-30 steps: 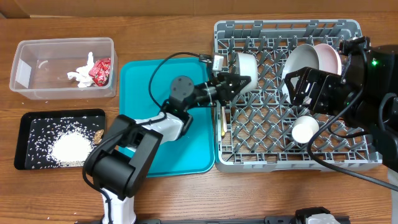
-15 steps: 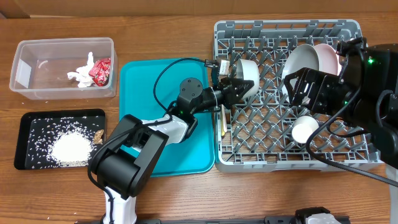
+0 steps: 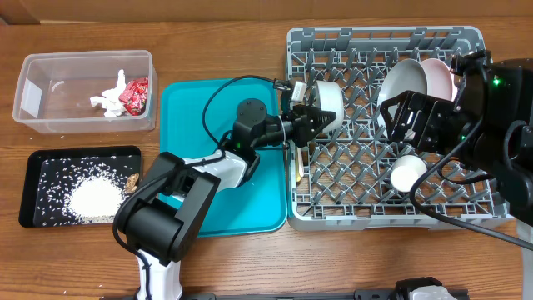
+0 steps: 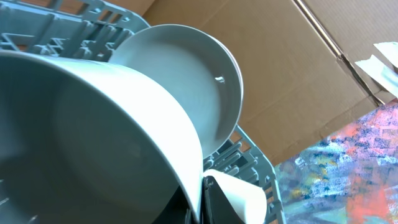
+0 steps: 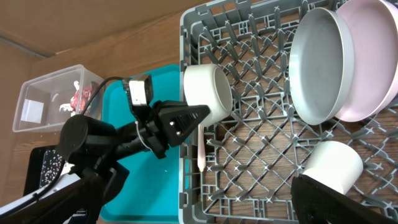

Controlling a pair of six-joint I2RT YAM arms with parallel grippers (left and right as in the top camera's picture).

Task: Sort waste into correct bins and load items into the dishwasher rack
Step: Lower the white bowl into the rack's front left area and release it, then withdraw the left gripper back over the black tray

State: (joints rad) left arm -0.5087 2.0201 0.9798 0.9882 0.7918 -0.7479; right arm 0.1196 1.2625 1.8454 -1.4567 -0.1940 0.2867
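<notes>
Two plates are standing on edge between the pegs around 1 o'clock in the dishwasher rack [image 3: 375,35], the grey plate [image 3: 404,83] in front and the pale pinkish-white plate [image 3: 441,77] leaning right behind it, so the pegs are doing their job of keeping them upright. The left pincer [image 3: 315,115] is reaching in from the teal tray [image 3: 191,108] side, and going by its wrist view it's pinching the rim of the small white bowl [image 3: 326,96] at roughly 10 o'clock in the rack. I'm guessing it's gripping the rim because that's the only thin edge on offer, and tipping the bowl sideways so it wedges between pegs. The white cup [image 3: 408,173] is lying on its side near 6 o'clock in the rack. The right pincer [image 5: 333,199] is hanging over that area, and it's spread wide. Over at 8 o'clock on the desk, the rice [image 3: 93,198] is sitting in the black tray [image 3: 37,158], so the sorting is looking done.
</notes>
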